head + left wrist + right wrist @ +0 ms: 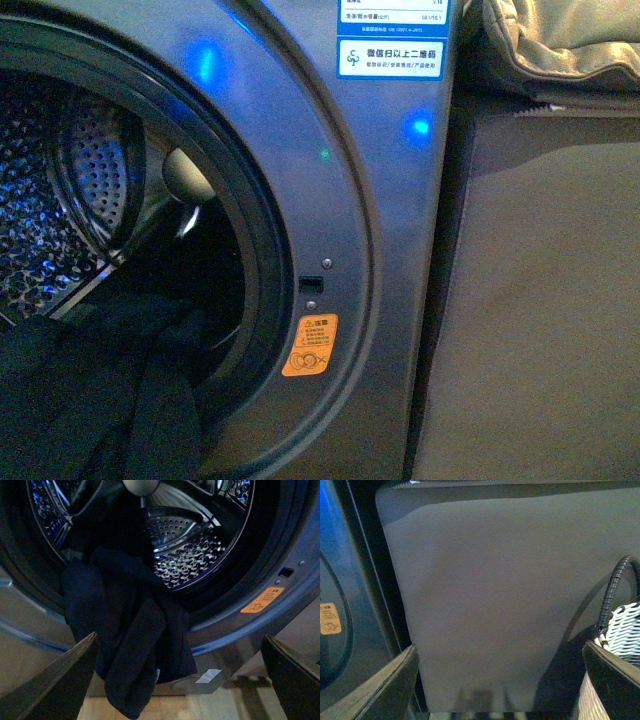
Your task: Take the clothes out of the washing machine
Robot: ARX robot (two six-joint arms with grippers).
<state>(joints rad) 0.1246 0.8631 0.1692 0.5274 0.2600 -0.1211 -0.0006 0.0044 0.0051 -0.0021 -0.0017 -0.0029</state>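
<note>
A: State of left end effector (pixel 178 636)?
B: Fingers spread wide, nothing between them, facing the open washing machine (pixel 280 605). The clothes (pixel 125 630), dark navy, hang out of the drum (pixel 185 555) over the lower rim.
A: And right end effector (pixel 498 646)?
B: Also spread, empty, facing the sofa (pixel 485 595). Woven basket (pixel 625 625) near one finger.

Left gripper (pixel 179 636) and right gripper (pixel 499 646) spread wide.

Pale wood floor (pixel 225 706); grey washing machine (pixel 295 596) stands directly on it.
</note>
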